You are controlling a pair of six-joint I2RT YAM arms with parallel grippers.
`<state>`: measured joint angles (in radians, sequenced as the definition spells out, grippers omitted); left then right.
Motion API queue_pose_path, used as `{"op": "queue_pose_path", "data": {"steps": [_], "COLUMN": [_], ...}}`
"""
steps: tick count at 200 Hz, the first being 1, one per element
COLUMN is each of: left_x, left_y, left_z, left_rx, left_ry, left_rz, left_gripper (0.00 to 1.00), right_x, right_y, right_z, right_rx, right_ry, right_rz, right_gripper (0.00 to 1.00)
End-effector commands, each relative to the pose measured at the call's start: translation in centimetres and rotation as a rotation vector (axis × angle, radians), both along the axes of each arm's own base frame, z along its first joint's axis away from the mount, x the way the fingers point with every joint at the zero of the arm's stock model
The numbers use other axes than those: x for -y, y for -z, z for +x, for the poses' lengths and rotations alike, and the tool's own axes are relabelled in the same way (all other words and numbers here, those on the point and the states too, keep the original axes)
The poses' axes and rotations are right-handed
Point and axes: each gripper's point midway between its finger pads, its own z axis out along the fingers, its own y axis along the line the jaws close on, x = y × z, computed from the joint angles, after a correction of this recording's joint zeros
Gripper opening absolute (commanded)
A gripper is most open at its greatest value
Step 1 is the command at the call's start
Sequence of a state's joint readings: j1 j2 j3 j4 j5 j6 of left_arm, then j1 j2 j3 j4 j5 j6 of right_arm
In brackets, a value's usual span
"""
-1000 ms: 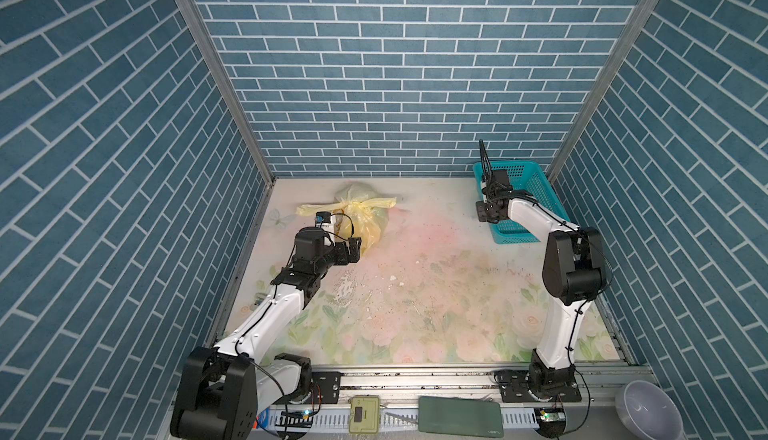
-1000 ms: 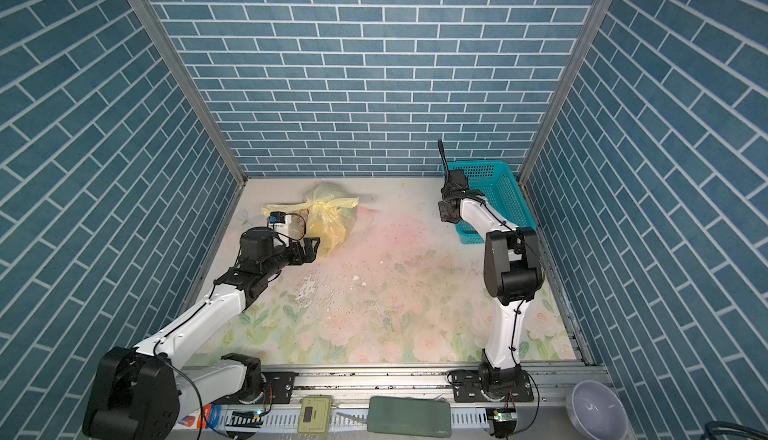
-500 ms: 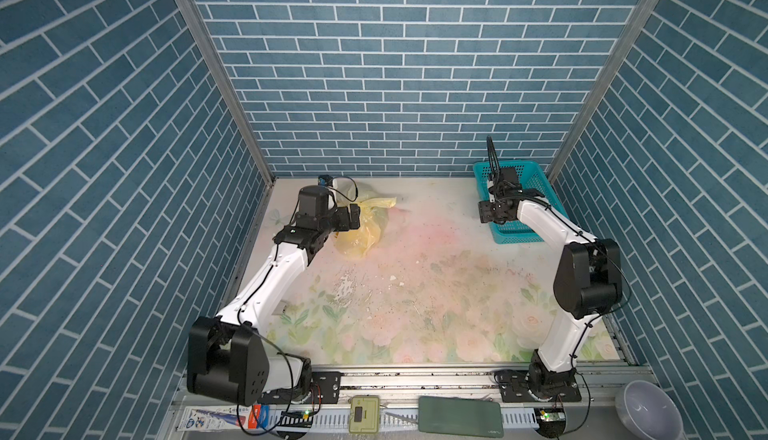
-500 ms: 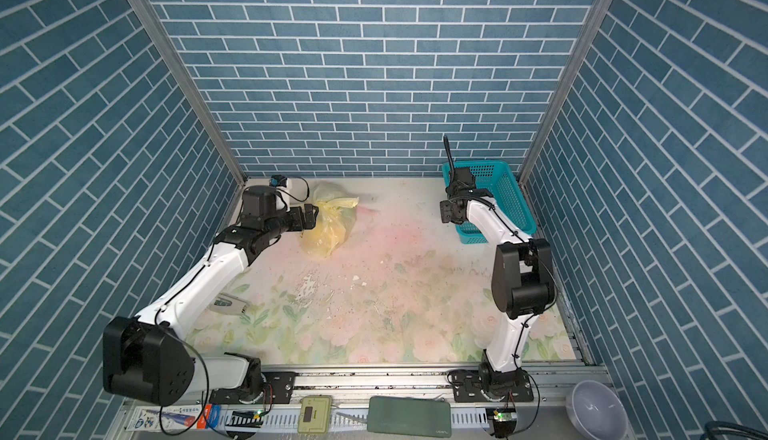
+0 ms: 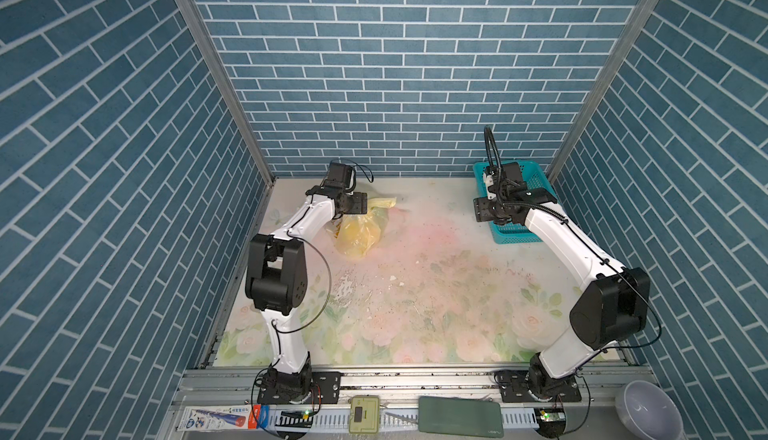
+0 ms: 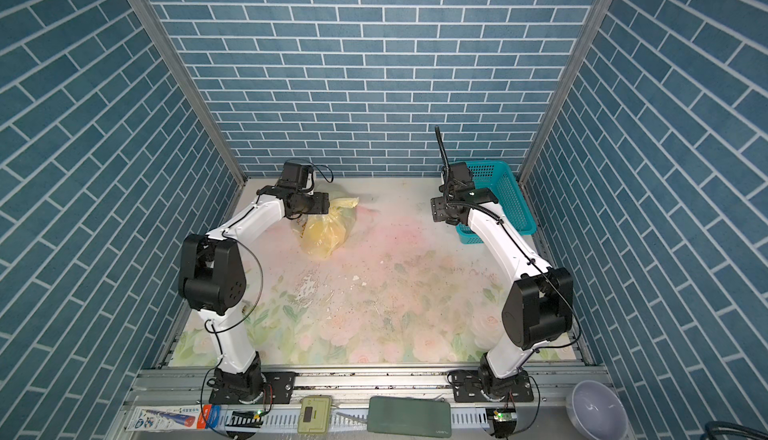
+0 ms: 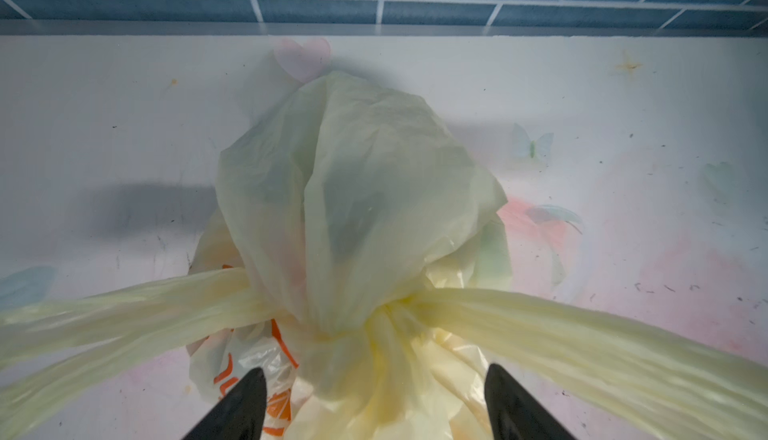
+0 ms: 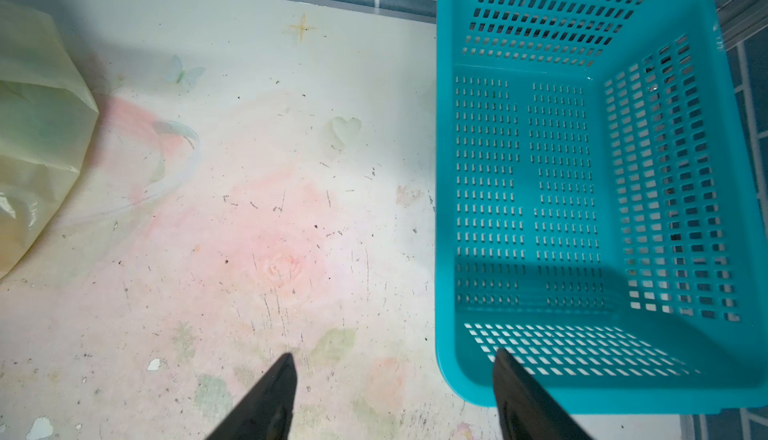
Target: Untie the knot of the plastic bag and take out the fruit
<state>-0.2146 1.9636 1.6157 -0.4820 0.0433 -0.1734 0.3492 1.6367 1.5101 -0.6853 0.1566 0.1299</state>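
The pale yellow plastic bag point(image 5: 359, 230) point(image 6: 328, 230) lies at the back left of the mat. Its knot point(image 7: 374, 321) is tied, with the two handle strips point(image 7: 582, 346) running out sideways. My left gripper point(image 7: 376, 375) point(image 5: 362, 206) is open right at the knot, one black finger point(image 7: 249, 400) on each side of the bunched film below it. No fruit can be made out in the bag; dim dark and greenish shades and orange print show through. My right gripper point(image 8: 392, 379) point(image 5: 488, 215) hangs open with nothing in it, above the mat at the near corner of the teal basket point(image 8: 440, 167).
The teal basket point(image 5: 540, 180) point(image 6: 511, 192) stands empty in the back right corner. The brick back wall point(image 7: 374, 9) is close behind the bag. White flecks point(image 5: 345, 288) dot the mat's middle. A grey bowl point(image 5: 648, 409) sits outside the front right.
My left arm swung back to the bag, and its jaws narrowed slightly around the knot. My right gripper opened by the basket and shifted a little.
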Motion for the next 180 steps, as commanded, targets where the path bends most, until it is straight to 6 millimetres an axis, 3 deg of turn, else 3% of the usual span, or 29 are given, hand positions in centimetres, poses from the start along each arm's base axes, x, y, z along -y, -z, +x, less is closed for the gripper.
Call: {"op": "queue_pose_path", "data": {"steps": [1, 11, 44, 81, 142, 180], "left_x": [-0.1, 0.1, 1.1, 3.1, 9.5, 15.0], "left_y": [0.9, 1.3, 2.7, 2.9, 0.6, -1.2], "left_z": [0.3, 0.6, 0.8, -0.7, -4.7, -9.3], "left_rx": [-0.044, -0.054, -0.082, -0.084, -0.036, -0.028], "left_ry": [0.024, 0.033, 0.073, 0.159, 0.379, 0.576], "left_rz": [0.047, 0.047, 0.018, -0.002, -0.048, -0.093], "left_gripper": [0.77, 0.73, 0.43, 0.13, 0.00, 0.00], "right_x": [0.5, 0.5, 0.7, 0.5, 0.2, 0.0], "right_y": [-0.9, -0.9, -0.7, -0.8, -1.3, -1.7], "right_z": [-1.6, -1.8, -2.0, -2.0, -2.1, -2.7], "right_rx": [-0.003, -0.002, -0.001, 0.003, 0.008, 0.003], "right_ry": [0.026, 0.027, 0.028, 0.023, 0.009, -0.007], "right_rz": [0.004, 0.006, 0.007, 0.013, 0.026, 0.045], "right_gripper": [0.74, 0.73, 0.72, 0.72, 0.72, 0.72]}}
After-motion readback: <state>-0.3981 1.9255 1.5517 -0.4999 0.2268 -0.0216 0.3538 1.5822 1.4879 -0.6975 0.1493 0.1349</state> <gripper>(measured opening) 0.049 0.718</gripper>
